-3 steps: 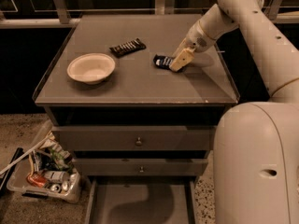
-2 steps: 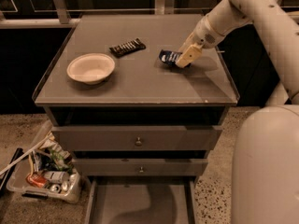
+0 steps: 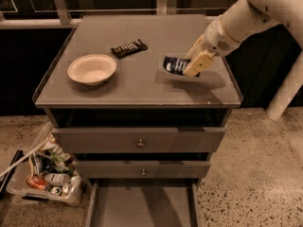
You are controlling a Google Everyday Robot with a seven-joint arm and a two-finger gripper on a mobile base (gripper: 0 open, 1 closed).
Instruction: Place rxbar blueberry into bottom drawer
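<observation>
Tool [image 3: 195, 64], closed on rxbar blueberry [image 3: 173, 64], hangs over right side of table [image 3: 118, 86]; lowering it into open bottom drawer [image 3: 142, 207] is left.

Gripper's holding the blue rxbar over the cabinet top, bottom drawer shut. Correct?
No: the bottom drawer is pulled open, as the camera view shows. The rest stands: the gripper holds the rxbar blueberry over the cabinet top.

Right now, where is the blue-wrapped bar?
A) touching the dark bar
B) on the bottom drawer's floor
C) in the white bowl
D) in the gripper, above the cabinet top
D: the gripper grips the rxbar blueberry over the right side of the cabinet top, its shadow cast below.
</observation>
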